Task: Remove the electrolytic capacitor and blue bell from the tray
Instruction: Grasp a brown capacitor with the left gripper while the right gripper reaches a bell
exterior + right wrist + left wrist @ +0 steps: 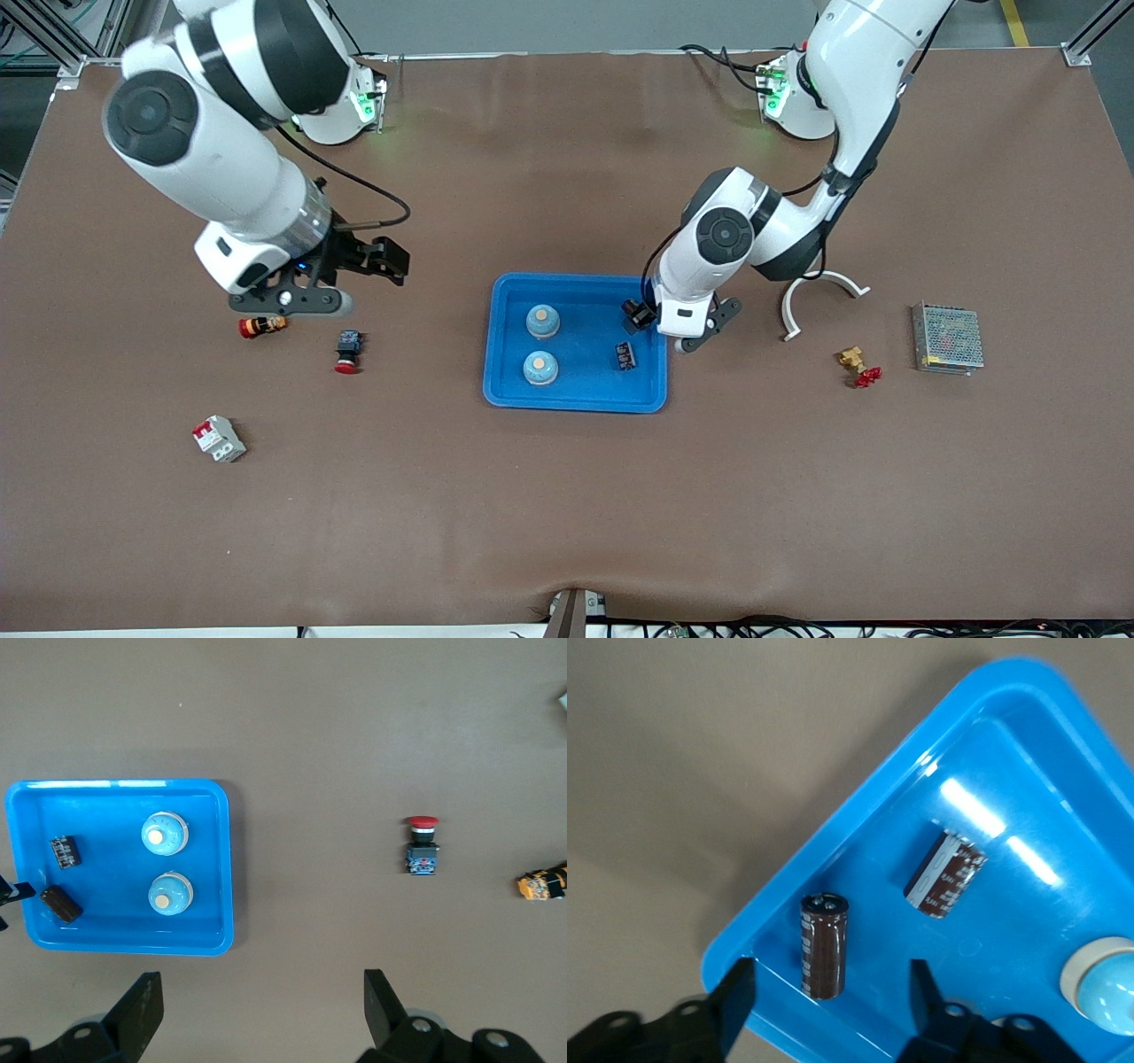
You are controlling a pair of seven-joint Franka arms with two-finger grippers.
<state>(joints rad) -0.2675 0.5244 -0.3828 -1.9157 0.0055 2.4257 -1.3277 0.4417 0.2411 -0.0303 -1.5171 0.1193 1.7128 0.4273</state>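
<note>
So the left arm's tool was down at the corner of the shallow bright blue plastic tray nearest that arm's base, its fingers straddling a dark brown cylindrical electrolytic capacitor lying just inside the rim. There were visible gaps on both sides, so it wasn't gripping anything yet, more like partway through closing in. A second capacitor with a silver stripe lay near it on the tray floor, and the two round light-blue bells sat toward the right arm's end of the tray. Looked like the grasp step for the capacitor: next it'd need to finish the squeeze, lift clear of the rim and set it on the brown desk. Right tool hung released over bare desk near a red-capped push button, moving toward the tray. Hard to say if the capacitor touched the rim.
</note>
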